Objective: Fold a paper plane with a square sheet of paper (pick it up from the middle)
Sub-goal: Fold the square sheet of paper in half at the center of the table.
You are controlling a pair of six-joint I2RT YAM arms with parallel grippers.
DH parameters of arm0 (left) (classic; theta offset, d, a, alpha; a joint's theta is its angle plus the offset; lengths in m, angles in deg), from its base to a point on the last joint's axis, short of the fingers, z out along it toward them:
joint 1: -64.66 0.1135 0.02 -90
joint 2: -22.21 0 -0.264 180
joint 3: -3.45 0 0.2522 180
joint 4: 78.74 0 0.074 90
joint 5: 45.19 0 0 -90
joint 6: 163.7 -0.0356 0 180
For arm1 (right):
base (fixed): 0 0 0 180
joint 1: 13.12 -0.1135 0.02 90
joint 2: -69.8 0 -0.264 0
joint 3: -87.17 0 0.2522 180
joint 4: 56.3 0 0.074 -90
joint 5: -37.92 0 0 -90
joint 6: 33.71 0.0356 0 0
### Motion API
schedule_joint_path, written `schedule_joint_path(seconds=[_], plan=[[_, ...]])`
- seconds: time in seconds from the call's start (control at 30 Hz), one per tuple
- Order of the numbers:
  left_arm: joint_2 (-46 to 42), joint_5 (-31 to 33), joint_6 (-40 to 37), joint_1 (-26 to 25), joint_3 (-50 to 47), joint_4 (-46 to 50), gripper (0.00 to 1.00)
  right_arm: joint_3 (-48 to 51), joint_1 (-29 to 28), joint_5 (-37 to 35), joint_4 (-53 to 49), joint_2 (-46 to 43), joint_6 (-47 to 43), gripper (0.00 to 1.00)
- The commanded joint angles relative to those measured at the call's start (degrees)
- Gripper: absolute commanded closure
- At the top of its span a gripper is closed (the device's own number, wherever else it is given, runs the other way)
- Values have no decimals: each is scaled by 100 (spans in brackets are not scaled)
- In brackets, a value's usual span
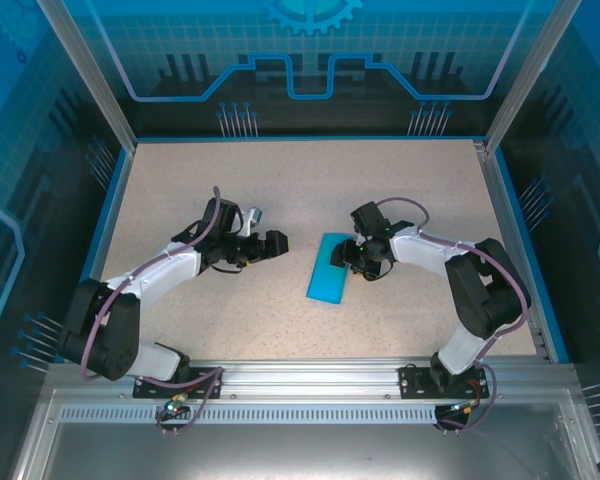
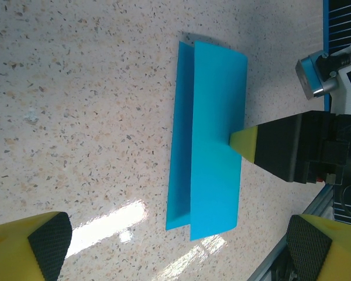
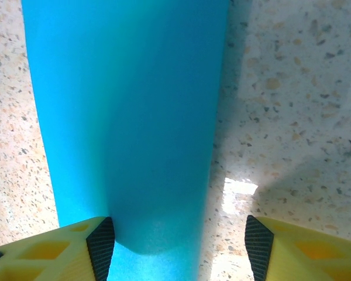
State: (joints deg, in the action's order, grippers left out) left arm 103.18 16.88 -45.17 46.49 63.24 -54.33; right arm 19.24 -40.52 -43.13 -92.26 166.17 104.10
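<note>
Blue sheet of paper point(image 1: 327, 270), folded in 2, lies mid-table point(image 1: 230, 180) btw both grippers: left gripper point(image 1: 276, 244) near its left side, fingers wide apart, holding nothing, & right gripper point(image 3: 179, 243) fingers apart too, 1 fingertip point(image 2: 244, 139) touching its right edge.

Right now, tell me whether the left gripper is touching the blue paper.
No: the left gripper sits apart from the paper, with bare table between them.

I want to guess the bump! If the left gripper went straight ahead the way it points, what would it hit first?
Probably the folded blue paper, lying right ahead of the left gripper. The right gripper is beyond it. Height is hard to judge.
</note>
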Motion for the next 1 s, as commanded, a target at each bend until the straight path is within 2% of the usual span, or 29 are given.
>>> schedule_joint_path(seconds=[0.0,0.67,0.97], plan=[[-47,53,75,-44,112,-90,2,69,-57,-77,23,30,53,36],[-49,207,96,-46,31,-192,2,-156,-203,-412,-356,378,131,33],[-54,202,95,-46,31,-191,2,174,-52,118,470,267,453,32]])
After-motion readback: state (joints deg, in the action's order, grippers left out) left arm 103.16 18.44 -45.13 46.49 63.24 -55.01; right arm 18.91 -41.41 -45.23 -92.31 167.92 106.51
